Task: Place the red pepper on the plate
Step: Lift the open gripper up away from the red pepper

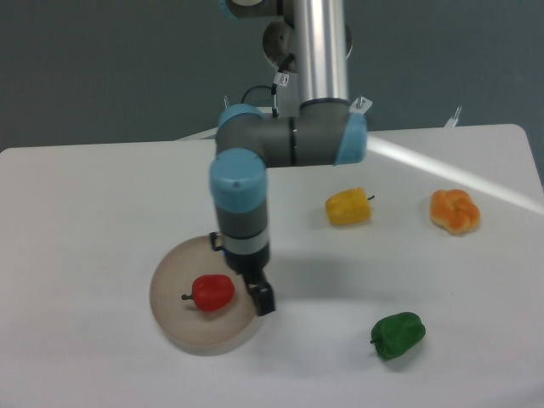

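The red pepper (212,292) lies on its side on the round beige plate (174,319), near the plate's middle, with its dark stem pointing left. My gripper (258,297) points down over the plate's right rim, just right of the pepper and apart from it. It holds nothing and looks open. One dark finger (265,300) shows clearly; the other is mostly hidden behind the wrist.
A yellow pepper (348,206) lies to the right behind the arm. An orange bun-like item (455,211) lies at the far right. A green pepper (398,334) lies at the front right. The white table top runs on below the plate.
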Tool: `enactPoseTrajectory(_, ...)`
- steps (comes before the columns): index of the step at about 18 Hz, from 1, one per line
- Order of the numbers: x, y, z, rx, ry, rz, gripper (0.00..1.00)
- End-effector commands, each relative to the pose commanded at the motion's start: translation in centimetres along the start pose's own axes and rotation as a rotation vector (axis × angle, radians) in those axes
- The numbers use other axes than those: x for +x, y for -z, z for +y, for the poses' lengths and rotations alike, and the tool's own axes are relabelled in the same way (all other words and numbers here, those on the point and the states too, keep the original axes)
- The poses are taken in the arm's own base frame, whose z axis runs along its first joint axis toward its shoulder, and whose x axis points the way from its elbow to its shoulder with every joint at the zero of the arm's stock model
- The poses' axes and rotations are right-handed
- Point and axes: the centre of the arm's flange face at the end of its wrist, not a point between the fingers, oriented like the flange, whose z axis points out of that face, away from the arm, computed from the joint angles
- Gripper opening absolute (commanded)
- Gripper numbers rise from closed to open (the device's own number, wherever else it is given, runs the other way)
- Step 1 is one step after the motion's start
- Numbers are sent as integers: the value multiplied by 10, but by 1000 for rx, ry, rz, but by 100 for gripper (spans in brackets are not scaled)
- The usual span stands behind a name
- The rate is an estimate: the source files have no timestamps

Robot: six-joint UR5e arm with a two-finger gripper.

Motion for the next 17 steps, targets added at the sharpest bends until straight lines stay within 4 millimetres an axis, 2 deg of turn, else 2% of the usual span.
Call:
enactPoseTrajectory(2, -14, 3, 23, -10, -26, 9, 100)
enactPoseTrajectory(5, -45, 11, 81, -28, -83, 10, 100)
enactPoseTrajectory(8, -63, 13, 123, -40, -118, 24, 100)
enactPoseTrajectory(11, -77, 16, 155, -47, -145, 19, 100)
enactPoseTrajectory(14, -81, 17, 168, -46, -144, 16, 100)
enactPoseTrajectory(17, -82, 16, 171, -40, -139, 16, 100)
